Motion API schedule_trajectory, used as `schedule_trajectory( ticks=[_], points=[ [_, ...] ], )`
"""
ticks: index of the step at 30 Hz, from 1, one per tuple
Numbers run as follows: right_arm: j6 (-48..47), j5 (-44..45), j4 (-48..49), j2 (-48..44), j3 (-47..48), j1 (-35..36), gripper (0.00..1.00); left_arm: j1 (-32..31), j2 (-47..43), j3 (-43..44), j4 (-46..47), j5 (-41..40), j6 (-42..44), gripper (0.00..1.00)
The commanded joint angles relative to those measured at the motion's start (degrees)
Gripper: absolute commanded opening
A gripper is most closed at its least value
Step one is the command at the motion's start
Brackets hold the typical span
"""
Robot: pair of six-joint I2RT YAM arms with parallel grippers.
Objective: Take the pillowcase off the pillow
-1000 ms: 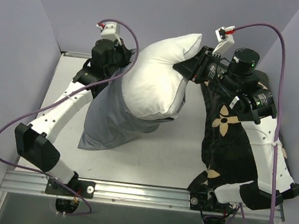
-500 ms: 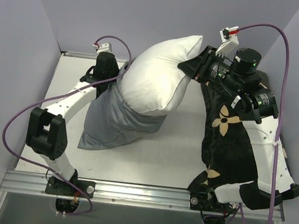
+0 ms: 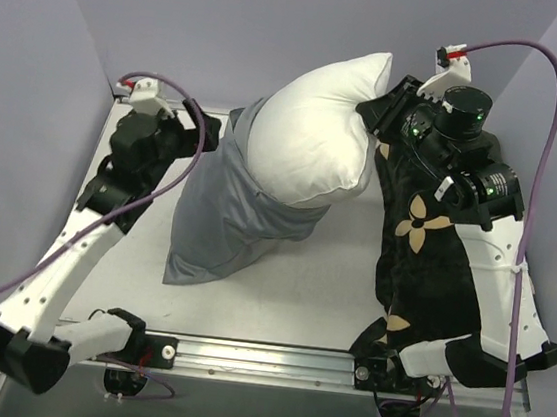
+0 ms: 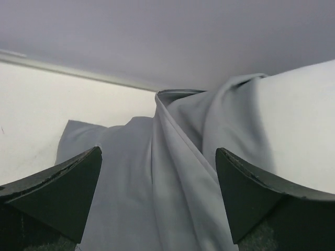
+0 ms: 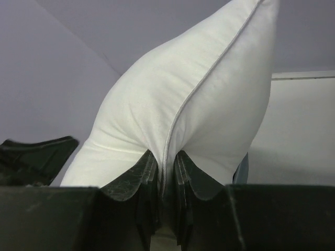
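White pillow (image 3: 317, 137) is about half out of the grey pillowcase (image 3: 226, 223). Its upper half is bare at top centre of the overhead view and its lower half is sleeved, with the case trailing down-left onto the surface (image 3: 330, 285).

Right jaws are nearly shut, pinching the pillow's piped seam edge on its right side; the wrist view shows fabric squeezed between them. Reads as the anchor point, holding the pillow up and tilted so the case can slide off.

Left jaws are wide open and hold nothing. They sit left of the case, aimed at its open hem, near but apart. My guess: lining up a bite on the hem, to drag the case down-left against the right hold.

Black flowered cushion (image 3: 423, 265) lies under the right arm, uninvolved.

Risk: the thin seam pinch could slip under load.
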Motion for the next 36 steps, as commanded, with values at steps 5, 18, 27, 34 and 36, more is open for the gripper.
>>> schedule_trajectory(
  ticks=[5,18,27,34,36],
  points=[
    [-0.61,7.90,6.09,0.65,5.58,0.08,0.00,-10.63,-17.68,-11.46,-3.65,-3.41,4.32,0.97],
    [-2.98,11.33,4.33,0.30,5.40,2.97,0.00,-43.87,-19.91,-26.07,8.91,-23.45,9.69,0.97],
    [-4.39,14.14,3.28,1.00,7.51,5.87,0.00,-54.32,-6.72,-29.49,11.90,-53.46,4.50,0.97],
    [-5.09,15.11,2.66,0.83,7.77,7.02,0.00,-57.76,0.93,-30.02,20.23,-65.22,8.00,0.93],
    [-5.27,15.46,2.58,0.82,7.95,7.02,0.00,-57.67,1.38,-31.07,24.01,-65.92,10.91,0.74]
  ],
)
